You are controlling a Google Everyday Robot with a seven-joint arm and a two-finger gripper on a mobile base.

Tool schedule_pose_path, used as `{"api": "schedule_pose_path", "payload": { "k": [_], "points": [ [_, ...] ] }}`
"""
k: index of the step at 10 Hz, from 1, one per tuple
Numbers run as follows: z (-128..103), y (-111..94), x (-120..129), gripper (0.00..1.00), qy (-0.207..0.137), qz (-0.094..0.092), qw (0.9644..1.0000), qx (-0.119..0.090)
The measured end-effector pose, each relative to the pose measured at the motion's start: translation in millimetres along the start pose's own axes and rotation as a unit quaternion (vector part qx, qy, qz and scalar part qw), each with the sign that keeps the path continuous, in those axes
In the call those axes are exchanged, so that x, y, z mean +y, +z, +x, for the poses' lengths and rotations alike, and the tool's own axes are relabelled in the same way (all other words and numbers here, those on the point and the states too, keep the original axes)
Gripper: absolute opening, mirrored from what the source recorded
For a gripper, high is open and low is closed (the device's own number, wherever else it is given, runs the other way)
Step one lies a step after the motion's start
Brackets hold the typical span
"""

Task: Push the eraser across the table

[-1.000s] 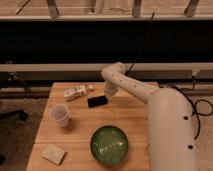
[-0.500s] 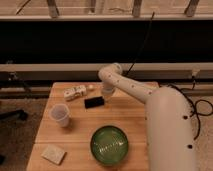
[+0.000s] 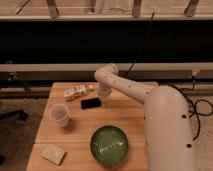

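The eraser [image 3: 91, 103] is a small flat black block lying on the light wooden table [image 3: 75, 130], left of its middle and toward the far side. My white arm reaches in from the right, and the gripper [image 3: 104, 95] hangs down just right of the eraser's right end, close to it or touching it. Its tip is in view below the wrist.
A white-and-brown small box [image 3: 75, 92] lies just behind and left of the eraser. A clear plastic cup [image 3: 60, 114] stands at the left. A green bowl [image 3: 109, 145] sits near the front edge. A pale beige pad [image 3: 53, 154] lies at the front left corner.
The gripper has moved left along the far side of the table, and the eraser has slid left with it, closer to the small box.
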Motion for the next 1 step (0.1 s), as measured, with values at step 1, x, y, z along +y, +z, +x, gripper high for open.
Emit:
{"api": "schedule_pose_path", "payload": {
  "k": [1],
  "points": [
    [-5.4, -0.3, -3.0, 0.04, -0.006, 0.0, 1.0, 0.0]
  ]
}}
